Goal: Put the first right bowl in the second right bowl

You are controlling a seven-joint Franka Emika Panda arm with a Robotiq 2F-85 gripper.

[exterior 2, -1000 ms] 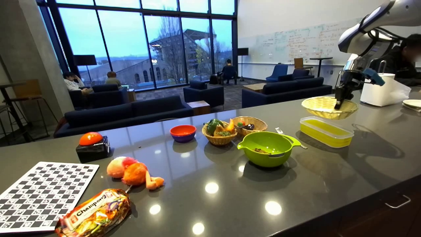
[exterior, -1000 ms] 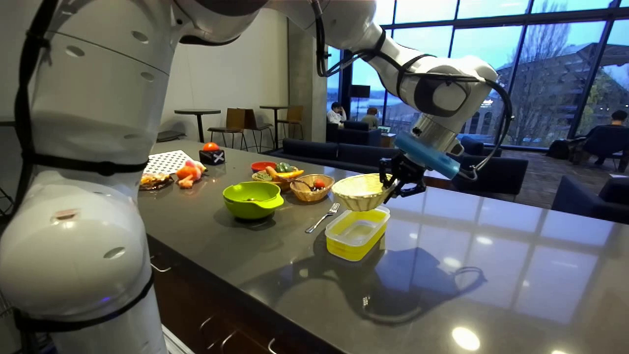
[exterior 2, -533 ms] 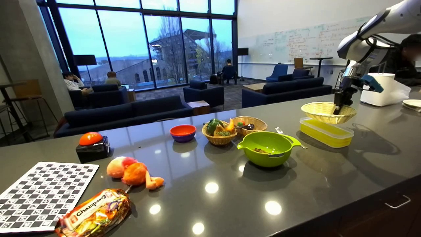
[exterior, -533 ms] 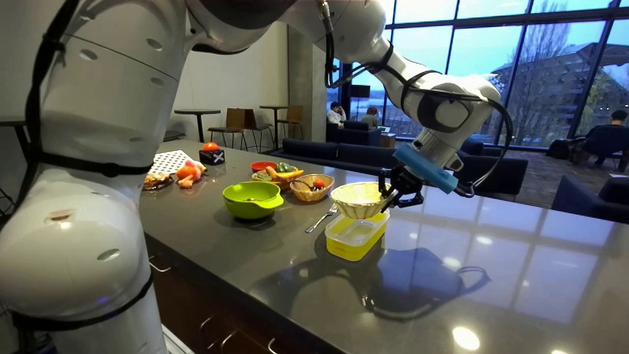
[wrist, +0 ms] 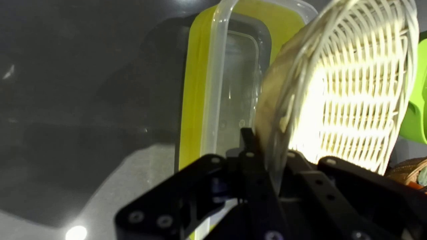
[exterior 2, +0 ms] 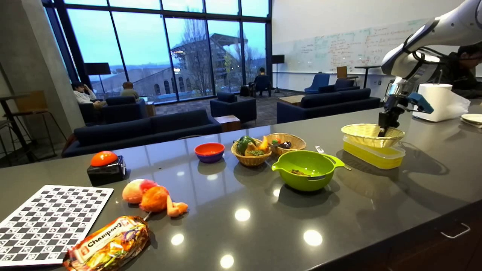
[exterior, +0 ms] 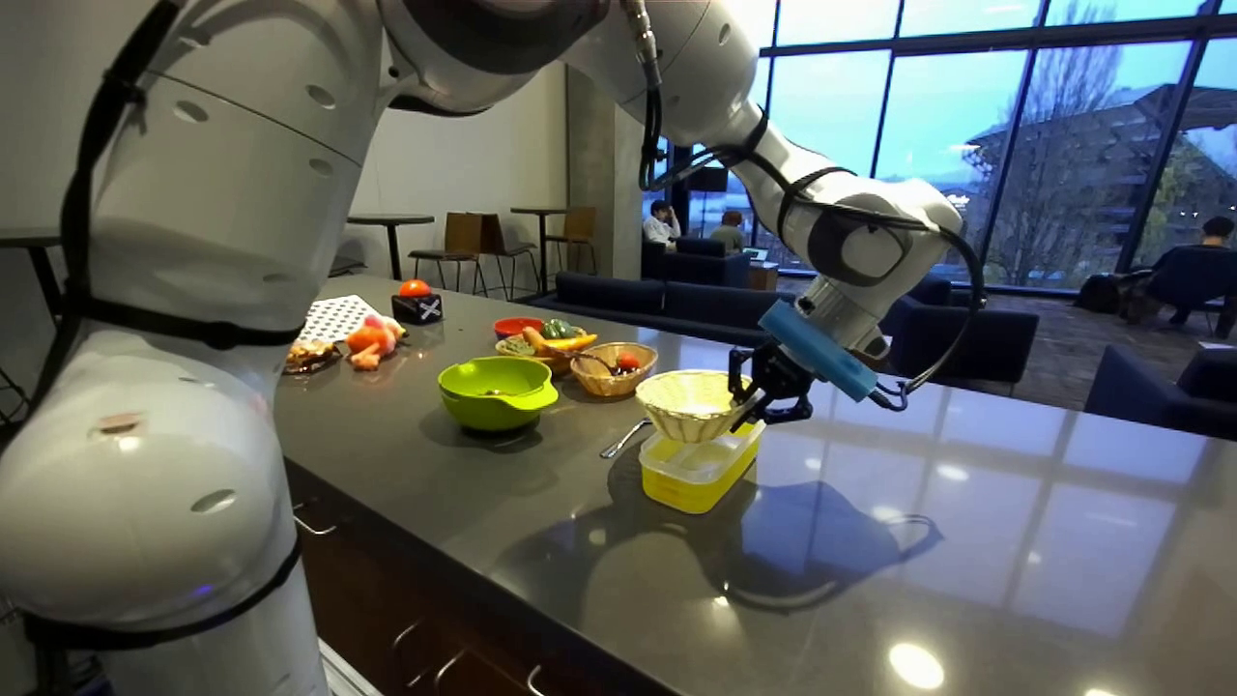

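Glossy counter [exterior: 1015, 522] below, the gripper [wrist: 272, 156] pinches the pale basket [wrist: 353, 90] by its rim, at seven o'clock in wrist view (probably light, springy; best held there)

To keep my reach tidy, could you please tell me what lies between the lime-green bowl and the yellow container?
A fork lies on the counter between the lime-green bowl and the yellow container; both exterior views show it.

Your white, rounded arm [exterior: 232, 213] carries grey oval dimples [exterior: 215, 501], black straps [exterior: 193, 326] and black cables [exterior: 79, 201]; a blue block [exterior: 819, 350] adjoins your silver wrist [exterior: 836, 307], round pale screws [wrist: 164, 221] your black gripper [wrist: 272, 150].
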